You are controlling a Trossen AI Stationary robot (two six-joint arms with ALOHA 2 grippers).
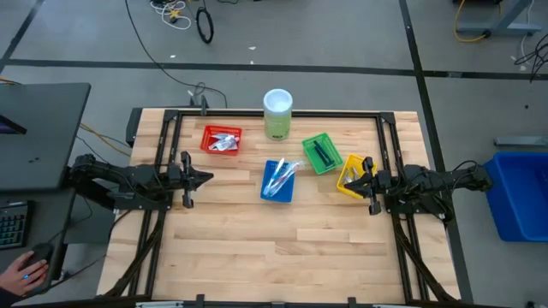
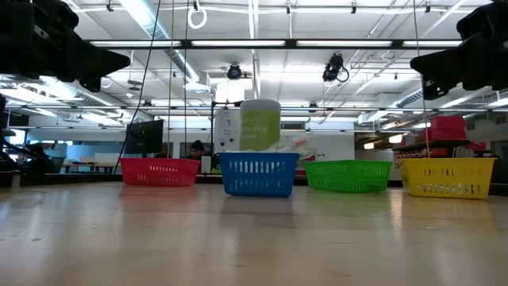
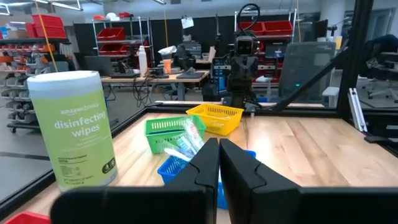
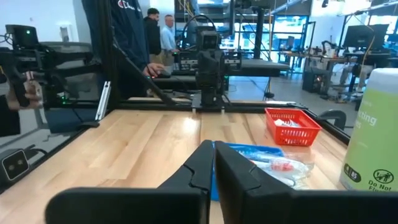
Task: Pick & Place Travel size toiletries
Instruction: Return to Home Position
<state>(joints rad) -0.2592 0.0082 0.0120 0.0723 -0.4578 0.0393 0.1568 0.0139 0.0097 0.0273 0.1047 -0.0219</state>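
The toiletries lie sorted in mesh baskets. The red basket [image 1: 221, 139] holds silvery sachets [image 1: 224, 142]. The blue basket [image 1: 279, 180] holds pale toothbrushes in clear wrappers [image 1: 281, 177], also seen as clear wrappers [image 4: 283, 169] in the right wrist view. The green basket [image 1: 321, 153] holds a dark razor [image 1: 321, 154]. The yellow basket [image 1: 354, 174] sits by my right gripper [image 1: 361, 182], which is shut and empty above it. My left gripper [image 1: 208, 178] is shut and empty, raised left of the blue basket.
A tall pale-green wipes canister [image 1: 277, 114] with a white lid stands at the far edge between the red and green baskets. Bare wood fills the near half of the table [image 1: 274, 248]. A person's hand [image 1: 30, 272] rests on a mouse off the table's left.
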